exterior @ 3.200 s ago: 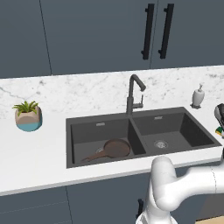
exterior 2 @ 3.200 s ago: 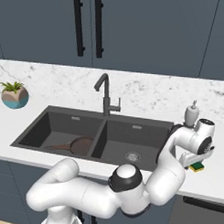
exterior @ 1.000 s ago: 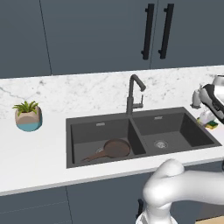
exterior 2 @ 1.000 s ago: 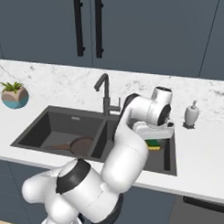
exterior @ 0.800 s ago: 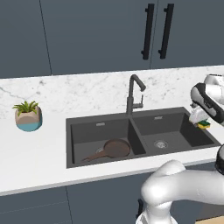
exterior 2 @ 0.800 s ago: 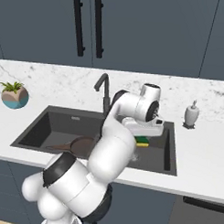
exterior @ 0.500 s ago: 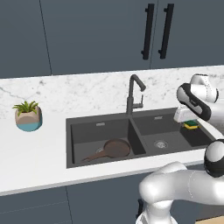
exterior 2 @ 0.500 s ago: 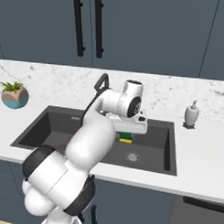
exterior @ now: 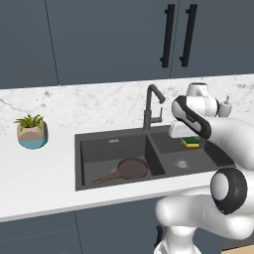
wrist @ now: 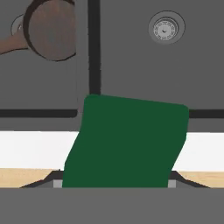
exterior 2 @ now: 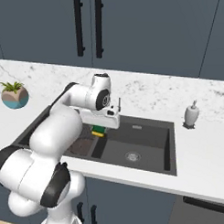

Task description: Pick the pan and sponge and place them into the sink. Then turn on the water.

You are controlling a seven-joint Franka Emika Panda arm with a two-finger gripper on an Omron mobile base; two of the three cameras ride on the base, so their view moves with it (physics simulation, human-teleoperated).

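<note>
My gripper [exterior: 187, 140] is shut on the sponge [exterior: 190, 143], a yellow block with a green layer, and holds it above the right basin of the dark grey sink [exterior: 84, 149], near the divider. From the right base view the sponge [exterior 2: 99, 130] hangs under the gripper [exterior 2: 100, 126] over the sink [exterior 2: 152, 136]. In the hand view the green face of the sponge [wrist: 127, 140] sits between the fingers of the gripper [wrist: 113, 181]. The brown pan [exterior: 131, 167] lies in the left basin, handle pointing left, and appears as the pan [wrist: 52, 28] in the hand view. No water shows at the faucet [exterior: 151, 101].
A white soap dispenser [exterior: 226, 105] stands on the marble counter right of the sink, also visible as the dispenser [exterior 2: 192, 114]. A potted plant [exterior: 31, 131] sits at the far left. The right basin's drain [wrist: 165, 28] lies below the hand. Dark cabinets hang above.
The arm has swung left with the sponge in its grip, from over the right-hand counter to above the sink near the divider. The pan has not moved.
</note>
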